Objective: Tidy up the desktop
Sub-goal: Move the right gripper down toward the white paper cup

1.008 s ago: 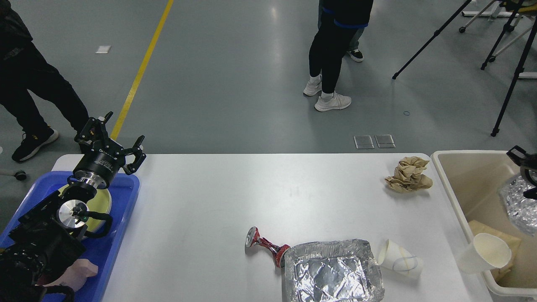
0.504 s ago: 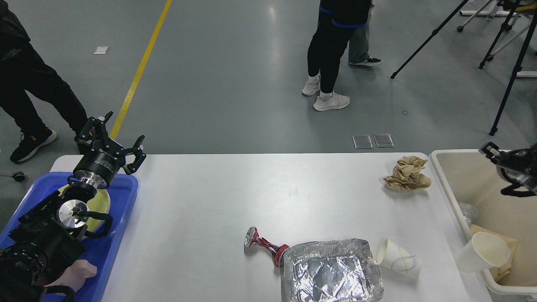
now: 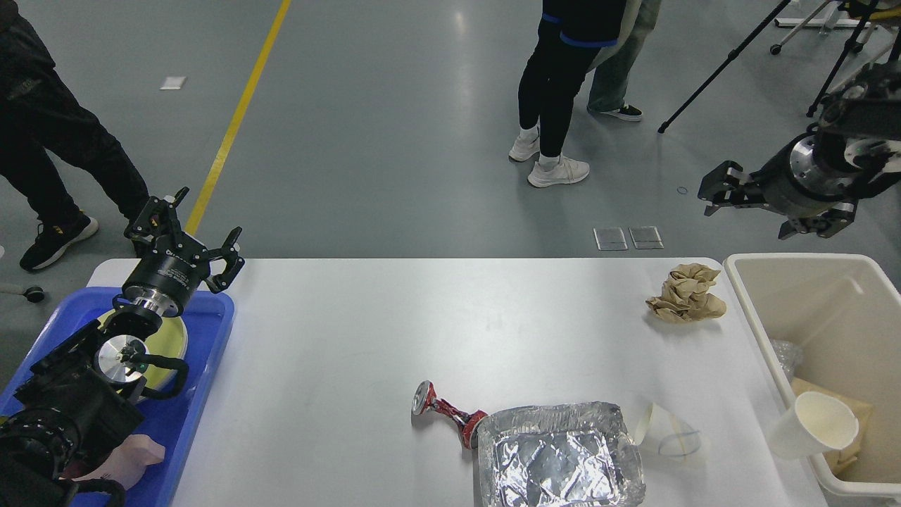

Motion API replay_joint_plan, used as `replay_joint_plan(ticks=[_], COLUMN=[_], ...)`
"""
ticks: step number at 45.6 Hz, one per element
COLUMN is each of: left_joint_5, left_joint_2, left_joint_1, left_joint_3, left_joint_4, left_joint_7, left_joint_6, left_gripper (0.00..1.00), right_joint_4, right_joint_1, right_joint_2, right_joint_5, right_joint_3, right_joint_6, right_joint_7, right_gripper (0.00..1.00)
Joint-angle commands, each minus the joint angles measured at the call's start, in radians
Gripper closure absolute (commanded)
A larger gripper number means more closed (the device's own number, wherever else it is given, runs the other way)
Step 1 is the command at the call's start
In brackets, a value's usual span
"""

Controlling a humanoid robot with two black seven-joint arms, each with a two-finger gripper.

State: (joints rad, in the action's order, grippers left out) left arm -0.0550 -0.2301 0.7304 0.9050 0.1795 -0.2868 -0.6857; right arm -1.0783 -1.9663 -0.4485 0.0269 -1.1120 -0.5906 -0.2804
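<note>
where the lower edge cuts the view, the foil tray loses its near rim, and it hides the near end of the crushed red can beside it. a white paper cup lies on its side just right of the tray, touching or nearly touching it; i cannot tell which. the desktop fills the middle of the view, with a crumpled brown paper near its far right corner. the beige bin at the right is cut off by the edge; inside are another white cup, something brown under it, and a clear wrinkled scrap too small to name. the left gripper hangs over the far end of the blue tray, its fingers spread with nothing between them. white lettering on its black collar is too blurred to read. my arm covers most of a pale yellow dish and a pink thing in the tray. the right gripper is raised above the bin, fingers apart and empty.
</note>
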Motion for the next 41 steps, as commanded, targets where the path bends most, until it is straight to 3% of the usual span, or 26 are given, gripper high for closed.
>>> replay_joint_plan(ticks=[1,9,14,22,33,41], left_joint_5=[0.0,0.0,0.0,0.001,0.0,0.0], left_joint_2=[0.0,0.0,0.0,0.0,0.0,0.0], left_joint_1=[0.0,0.0,0.0,0.0,0.0,0.0], left_joint_3=[0.0,0.0,0.0,0.0,0.0,0.0], left_joint_4=[0.0,0.0,0.0,0.0,0.0,0.0], left_joint_7=[0.0,0.0,0.0,0.0,0.0,0.0], left_joint_6=[0.0,0.0,0.0,0.0,0.0,0.0], left_gripper=[0.04,0.04,0.04,0.04,0.04,0.04], right_joint_4=[-0.11,-0.245,-0.255,-0.246,-0.209,-0.206], right_joint_1=[-0.138,-0.295,-0.276,-0.106,0.161,0.316], right_joint_2=[0.005,0.001,0.007,0.014,0.016,0.046], right_joint_5=[0.03,0.03,0.031,0.031,0.056,0.034], right_joint_3=[-0.011,-0.019,-0.015,0.008,0.095,0.117], right_joint_6=[-0.15,-0.192,-0.176,-0.13,0.072,0.163], right_joint_7=[0.0,0.0,0.0,0.0,0.0,-0.002], right_gripper=[0.0,0.0,0.0,0.0,0.0,0.0])
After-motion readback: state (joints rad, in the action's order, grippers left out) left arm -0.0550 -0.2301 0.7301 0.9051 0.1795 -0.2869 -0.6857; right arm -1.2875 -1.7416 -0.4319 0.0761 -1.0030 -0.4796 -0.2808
